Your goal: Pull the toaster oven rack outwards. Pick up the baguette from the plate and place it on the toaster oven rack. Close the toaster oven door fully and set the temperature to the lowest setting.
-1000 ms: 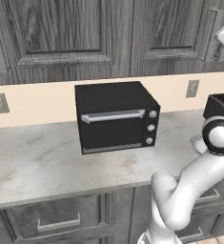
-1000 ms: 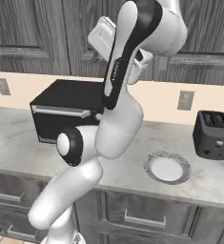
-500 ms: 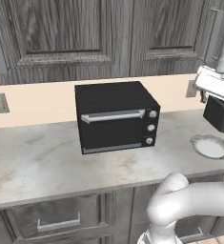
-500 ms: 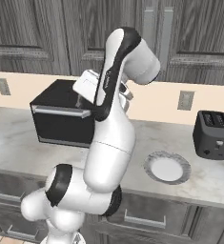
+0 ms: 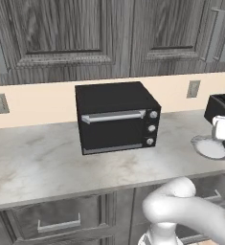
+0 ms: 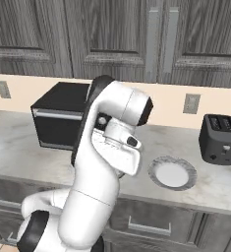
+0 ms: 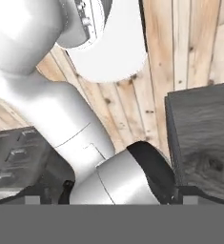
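- 1 toaster oven [image 5: 115, 117] stood at the left of the counter [image 5: 32, 158], its toaster oven door [image 5: 113, 130] shut, so the closing step was done.
- The gripper [image 7: 108, 199] pointed down at the wood floor [image 7: 189, 52], its fingers apart and holding nothing.
- The plate [image 6: 172, 173] lay right of the oven; no baguette was discernible on it.
- Next, judged: leave the door shut.
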